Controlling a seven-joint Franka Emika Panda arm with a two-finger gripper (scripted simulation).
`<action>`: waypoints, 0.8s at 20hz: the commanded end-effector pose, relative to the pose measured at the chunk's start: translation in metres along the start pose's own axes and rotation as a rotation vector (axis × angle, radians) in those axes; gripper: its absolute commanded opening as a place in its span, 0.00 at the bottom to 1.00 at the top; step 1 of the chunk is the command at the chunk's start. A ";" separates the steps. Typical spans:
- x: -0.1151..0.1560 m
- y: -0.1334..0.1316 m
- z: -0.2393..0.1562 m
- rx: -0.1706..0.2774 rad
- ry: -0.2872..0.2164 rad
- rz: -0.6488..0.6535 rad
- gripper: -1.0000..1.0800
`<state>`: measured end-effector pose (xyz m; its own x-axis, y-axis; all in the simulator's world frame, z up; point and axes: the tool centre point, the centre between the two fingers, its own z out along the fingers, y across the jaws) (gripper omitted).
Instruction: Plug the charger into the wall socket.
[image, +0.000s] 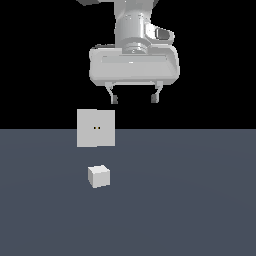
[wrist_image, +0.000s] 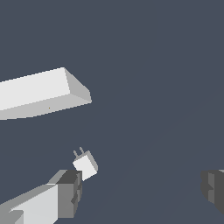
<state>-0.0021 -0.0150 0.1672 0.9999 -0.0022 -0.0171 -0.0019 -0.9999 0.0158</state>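
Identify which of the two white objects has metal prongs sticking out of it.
The small white cube, lying on the floor; the wrist view shows two prongs. The flat upright white square plate has holes instead.

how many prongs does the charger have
2: both show in the wrist view, side by side on one face of the charger, pointing toward the wall socket. The exterior view hides them.

My exterior view sat low and level, facing the wall socket (image: 96, 128) and charger (image: 99, 176). My wrist view looked down from close above; both showed them.
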 end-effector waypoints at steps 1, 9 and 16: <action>0.000 0.000 0.000 0.000 0.000 0.000 0.96; -0.003 -0.004 0.004 0.005 0.019 -0.024 0.96; -0.011 -0.013 0.016 0.017 0.067 -0.085 0.96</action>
<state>-0.0112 -0.0044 0.1543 0.9970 0.0675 0.0375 0.0675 -0.9977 0.0027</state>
